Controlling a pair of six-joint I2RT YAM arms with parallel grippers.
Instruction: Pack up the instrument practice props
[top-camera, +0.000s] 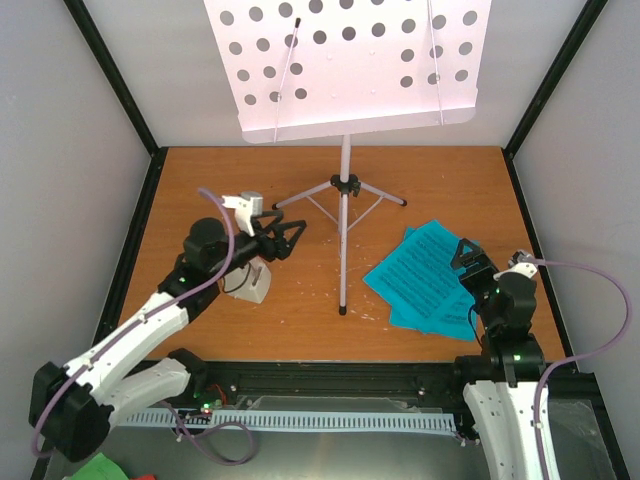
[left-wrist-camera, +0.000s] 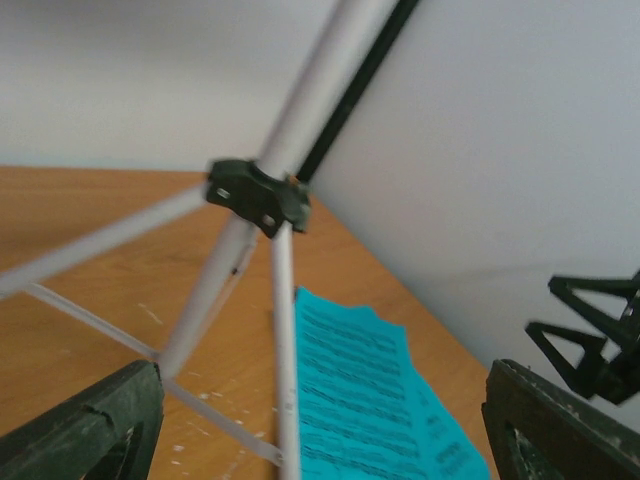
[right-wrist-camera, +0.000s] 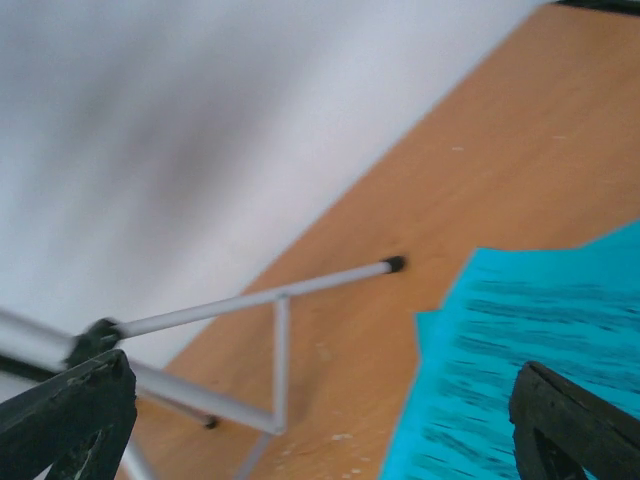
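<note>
The pale lilac music stand has its perforated tray high at the back and its tripod hub above the wooden table. The cyan sheet-music pages lie flat to the right of the stand's pole. The white metronome stands at the left, partly hidden under my left arm. My left gripper is open, left of the tripod and pointing at it, with nothing held. In the left wrist view the hub and pages show between its fingers. My right gripper hovers open over the pages' right edge, empty.
Black frame posts and white walls enclose the table on three sides. One tripod leg reaches toward the pages in the right wrist view. A ribbed white strip runs along the near edge between the arm bases.
</note>
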